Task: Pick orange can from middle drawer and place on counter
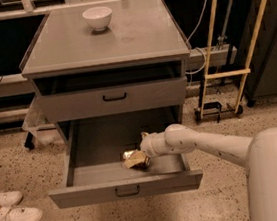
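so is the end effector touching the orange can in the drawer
Cannot tell. In the camera view the end effector sits low in the middle drawer, overlapping the right edge of the orange can, with neither gap nor clear contact visible.

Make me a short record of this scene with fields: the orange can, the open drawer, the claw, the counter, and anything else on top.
can: small shiny copper-orange metal can, on the drawer floor, toward the front
drawer: wide grey metal middle drawer, pulled open
claw: robot arm's claw, down inside the drawer, right beside the can
counter: broad flat grey cabinet top, can not yet on it
other: round white bowl, on the cabinet top, far part
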Controlling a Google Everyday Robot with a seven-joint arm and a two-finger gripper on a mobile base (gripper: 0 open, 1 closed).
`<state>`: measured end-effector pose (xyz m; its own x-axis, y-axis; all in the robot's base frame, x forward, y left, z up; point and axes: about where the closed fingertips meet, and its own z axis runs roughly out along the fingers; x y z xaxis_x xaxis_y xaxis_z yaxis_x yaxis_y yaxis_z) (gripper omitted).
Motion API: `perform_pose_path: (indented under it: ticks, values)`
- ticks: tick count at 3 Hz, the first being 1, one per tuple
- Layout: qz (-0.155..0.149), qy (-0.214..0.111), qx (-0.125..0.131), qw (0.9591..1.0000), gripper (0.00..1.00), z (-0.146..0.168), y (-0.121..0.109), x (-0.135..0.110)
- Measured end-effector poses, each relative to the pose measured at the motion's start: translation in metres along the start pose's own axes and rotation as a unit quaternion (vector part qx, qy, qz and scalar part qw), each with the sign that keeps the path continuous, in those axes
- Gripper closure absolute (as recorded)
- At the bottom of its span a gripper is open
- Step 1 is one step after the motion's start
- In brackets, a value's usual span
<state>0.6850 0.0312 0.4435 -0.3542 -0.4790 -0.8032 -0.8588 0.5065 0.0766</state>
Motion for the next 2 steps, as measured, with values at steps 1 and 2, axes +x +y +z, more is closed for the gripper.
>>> perform_pose_path:
  ticks: [1, 2]
  values:
    - [0.0, 0.0, 0.0, 1.0, 0.0, 0.0, 0.0, 0.0]
    - [0.003, 0.025, -0.007, 0.9997, 0.0, 0.031, 0.008, -0.001]
